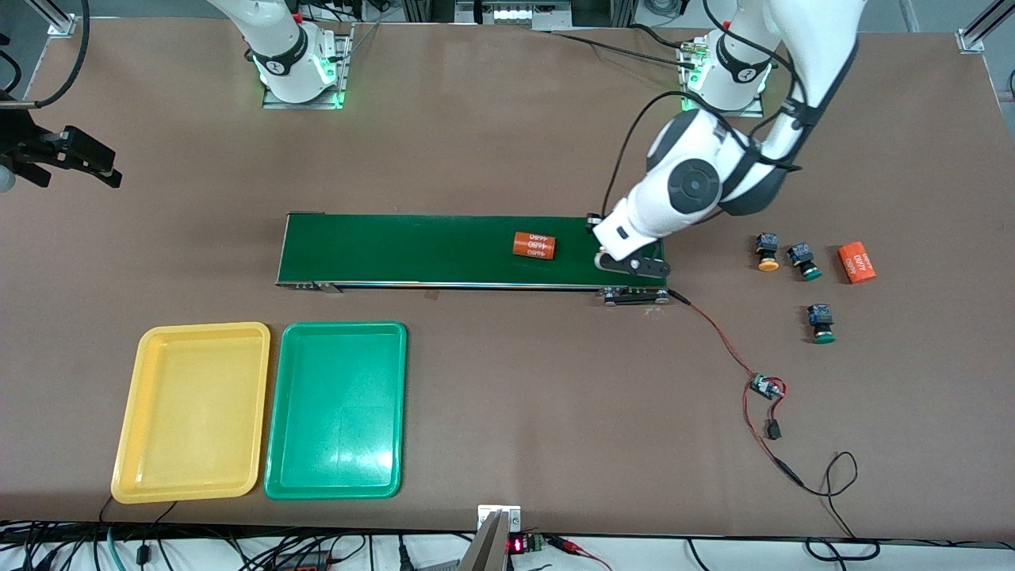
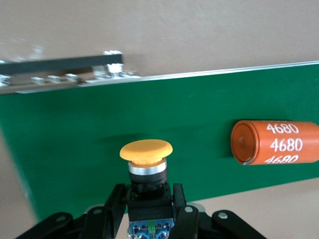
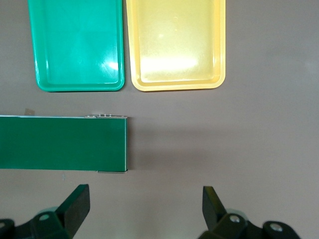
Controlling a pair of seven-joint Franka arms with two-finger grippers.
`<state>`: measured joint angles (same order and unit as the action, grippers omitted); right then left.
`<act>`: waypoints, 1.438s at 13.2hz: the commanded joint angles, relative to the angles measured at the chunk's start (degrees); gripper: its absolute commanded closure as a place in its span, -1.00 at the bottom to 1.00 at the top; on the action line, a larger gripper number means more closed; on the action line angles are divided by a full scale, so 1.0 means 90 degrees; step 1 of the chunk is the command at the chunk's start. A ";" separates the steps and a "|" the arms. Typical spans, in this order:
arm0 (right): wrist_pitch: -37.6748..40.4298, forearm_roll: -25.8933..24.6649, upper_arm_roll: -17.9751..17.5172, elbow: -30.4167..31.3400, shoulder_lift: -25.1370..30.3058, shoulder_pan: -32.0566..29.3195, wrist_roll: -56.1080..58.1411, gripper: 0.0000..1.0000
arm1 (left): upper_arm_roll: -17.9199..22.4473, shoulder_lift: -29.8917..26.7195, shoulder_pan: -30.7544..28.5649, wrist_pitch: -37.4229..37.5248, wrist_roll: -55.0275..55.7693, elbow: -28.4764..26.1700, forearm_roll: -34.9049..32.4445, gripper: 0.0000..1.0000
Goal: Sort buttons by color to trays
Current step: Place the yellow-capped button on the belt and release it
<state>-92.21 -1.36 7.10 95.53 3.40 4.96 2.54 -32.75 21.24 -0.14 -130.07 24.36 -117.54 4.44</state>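
Observation:
My left gripper (image 2: 148, 196) is shut on the black-and-blue body of a yellow-capped button (image 2: 146, 152). In the front view the left gripper (image 1: 632, 266) is over the conveyor belt's end toward the left arm's end of the table, and its hand hides the button. A second yellow-capped button (image 1: 767, 252) and two green-capped buttons (image 1: 805, 262) (image 1: 821, 323) stand on the table past that belt end. The yellow tray (image 1: 194, 412) and green tray (image 1: 337, 408) lie side by side, both empty. My right gripper (image 3: 144, 209) is open and empty, high over the table (image 1: 107, 174).
The long dark-green conveyor belt (image 1: 412, 250) carries an orange cylinder (image 1: 534, 245), which also shows in the left wrist view (image 2: 274, 143). Another orange cylinder (image 1: 856, 262) lies beside the buttons. A red-and-black wire with a small board (image 1: 765, 386) trails from the belt.

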 commanded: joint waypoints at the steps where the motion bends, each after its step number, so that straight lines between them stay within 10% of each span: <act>1: -0.0047 0.0064 0.0012 0.0059 0.0081 -0.0014 -0.0009 -1.00 | -0.0023 0.0032 -0.0024 -0.0925 0.0057 -0.0503 0.0063 0.37; 3: -0.0047 0.0064 0.0012 0.0059 0.0081 -0.0004 -0.0009 -1.00 | -0.0013 0.0091 -0.0004 -0.1192 0.0086 -0.0544 0.0063 0.26; 5: -0.0047 0.0064 0.0012 0.0059 0.0081 -0.0014 -0.0009 -1.00 | -0.0004 0.0023 -0.0053 -0.1144 0.0096 -0.0524 0.0073 -0.99; 10: -0.0038 0.0064 0.0012 0.0059 0.0081 -0.0004 -0.0009 -1.00 | 0.0084 -0.0728 -0.0160 0.0246 0.0584 0.0176 0.0102 -1.00; 13: -0.0047 0.0064 0.0012 0.0059 0.0081 -0.0004 -0.0009 -1.00 | 0.1096 -0.0885 -0.0190 0.2036 0.0506 0.0765 -0.0005 -1.00; 19: -0.0047 0.0064 0.0012 0.0059 0.0081 -0.0004 -0.0009 -1.00 | 0.2632 -0.0886 -0.0199 0.2421 -0.1423 0.0239 -0.0696 -1.00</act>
<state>-92.23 -1.36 7.11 95.54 3.40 4.94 2.54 -11.23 13.78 -2.62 -108.92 17.61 -113.42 1.41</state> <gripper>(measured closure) 0.000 0.000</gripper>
